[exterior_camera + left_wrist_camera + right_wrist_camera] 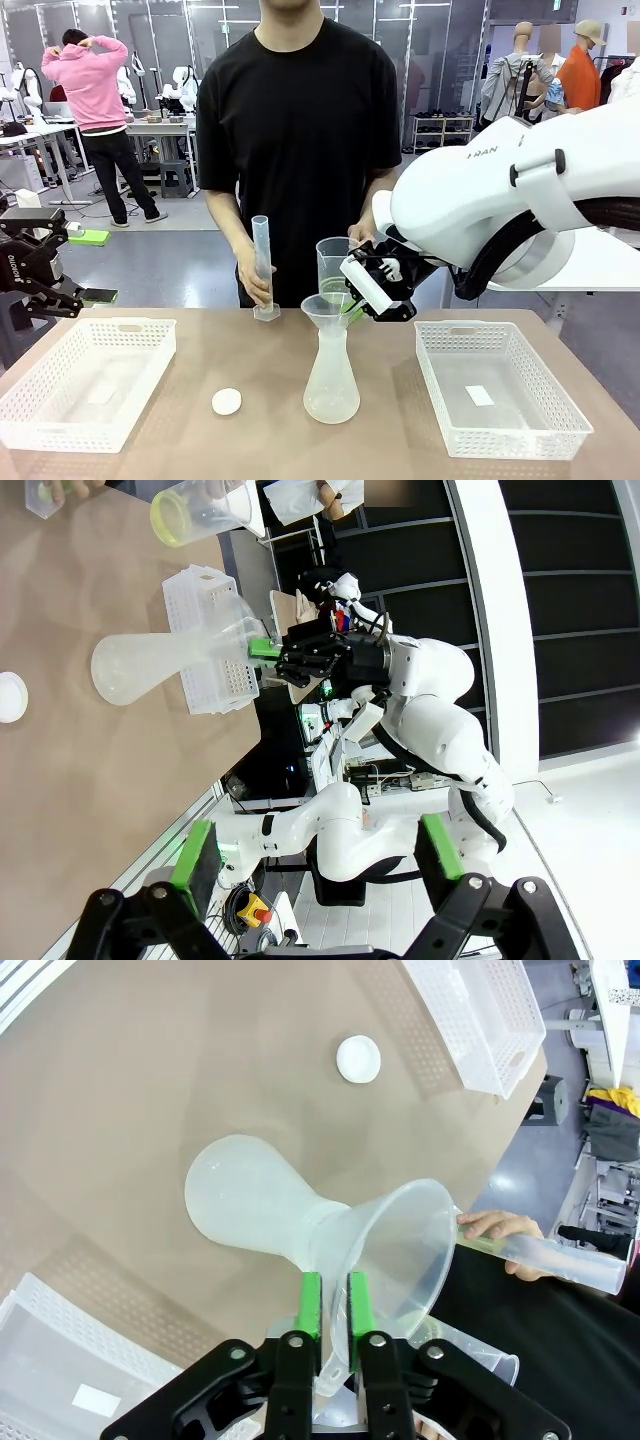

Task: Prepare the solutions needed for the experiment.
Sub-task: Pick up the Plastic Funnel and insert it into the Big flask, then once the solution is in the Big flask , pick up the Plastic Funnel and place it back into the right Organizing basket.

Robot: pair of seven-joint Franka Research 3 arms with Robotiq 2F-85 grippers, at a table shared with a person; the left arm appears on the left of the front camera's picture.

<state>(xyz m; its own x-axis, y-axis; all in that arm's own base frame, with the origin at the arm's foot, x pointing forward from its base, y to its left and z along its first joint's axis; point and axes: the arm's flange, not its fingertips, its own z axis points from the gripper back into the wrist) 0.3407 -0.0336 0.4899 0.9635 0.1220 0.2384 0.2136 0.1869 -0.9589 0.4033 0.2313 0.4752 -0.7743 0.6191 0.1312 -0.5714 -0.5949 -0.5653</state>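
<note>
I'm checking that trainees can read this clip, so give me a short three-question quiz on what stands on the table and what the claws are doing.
1. True or false: the funnel sits in the neck of the flask.
2. The left claw is: A) open, B) shut on the white lid, C) shut on a basket.
3. Fill in: the person's hand holds a tall clear ______ standing at the far edge of the table.
Key: 1 true; 2 A; 3 measuring cylinder.
</note>
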